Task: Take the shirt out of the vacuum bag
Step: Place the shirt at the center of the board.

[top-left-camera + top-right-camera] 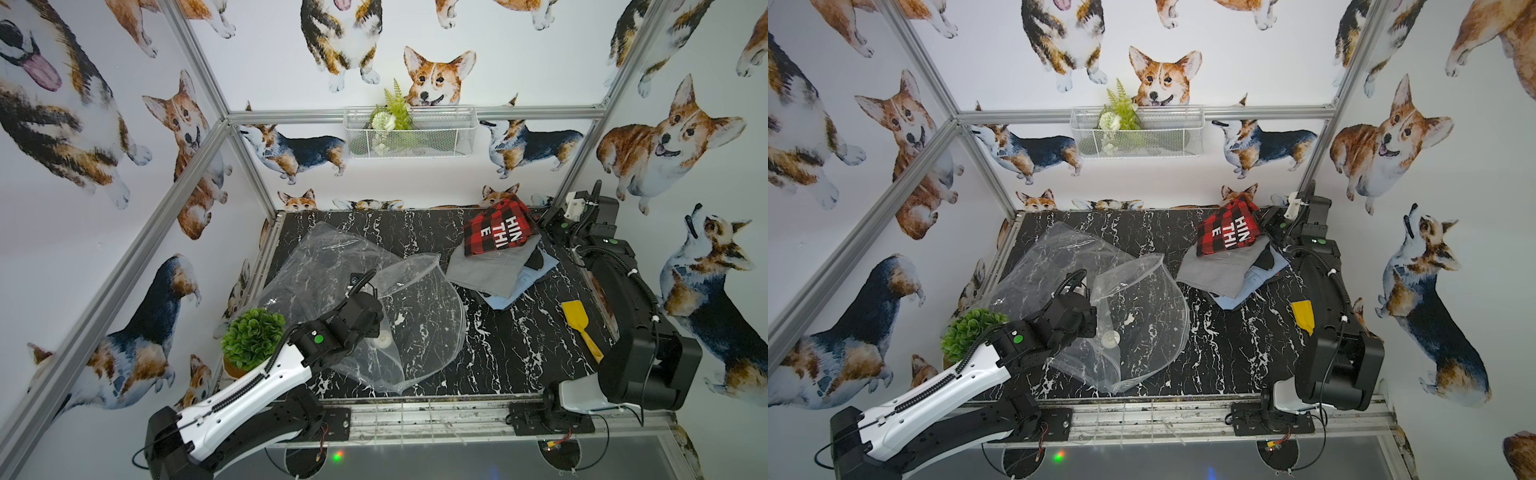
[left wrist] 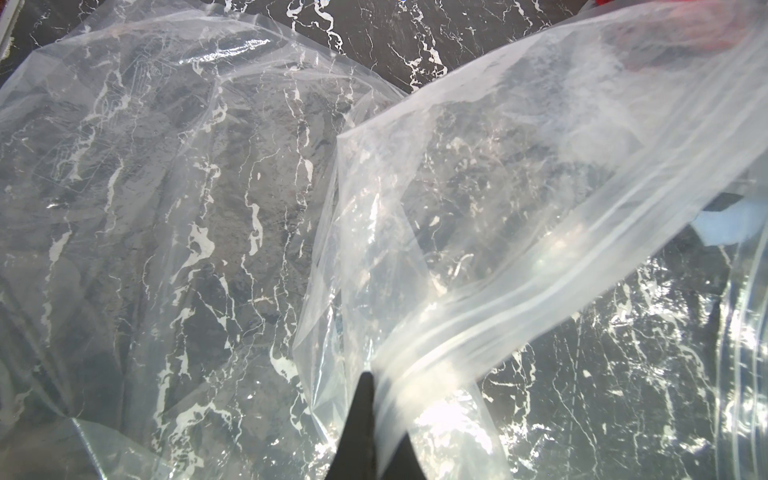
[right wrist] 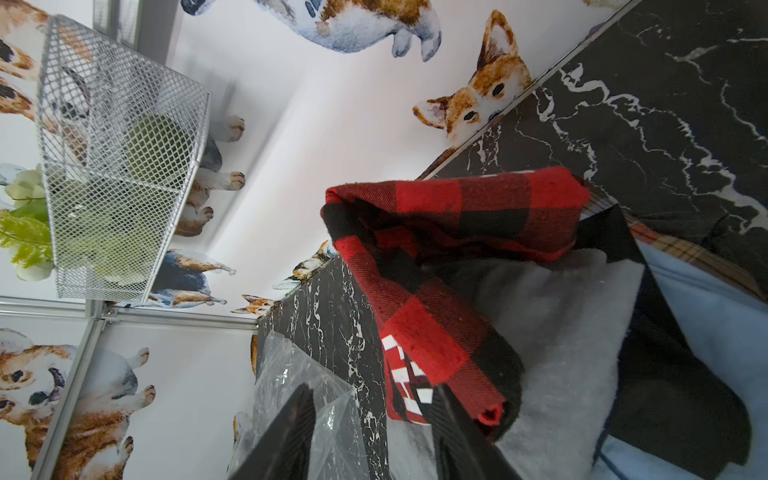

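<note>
Corgi wallpaper wraps the booth on three sides, and a black marble worktop (image 1: pixel 478 353) fills its floor. At the left front corner a potted plant (image 1: pixel 252 337) stands clear of the work. Next to it the left claw (image 2: pixel 380 407) is clamped on the zip edge (image 2: pixel 519 299) of the vacuum bag (image 1: pixel 332 266), lifting that lip off the marble. I judge this hold is meant to keep the mouth gaping and the bag anchored. The bag sprawls over the left half, and marble veins show through it everywhere, so it looks empty. Its white valve (image 1: pixel 381 341) lies towards the front.

At the right rear the shirt (image 1: pixel 496 227), red and black plaid, lies on top of a pile of clothes (image 1: pixel 486 266), well apart from the bag. The right claw (image 3: pixel 372 390) hovers just beside it, jaws apart and gripping nothing I can see, which reads as a drop-off onto the stack. A yellow spatula (image 1: pixel 579 330) lies near the right edge.

In both top views the left arm covers its own fingertips, but the right claw shows beside the shirt. In the left wrist view plastic blurs one finger. A fold cuts the shirt's white lettering, and the lower garments are mostly covered.
</note>
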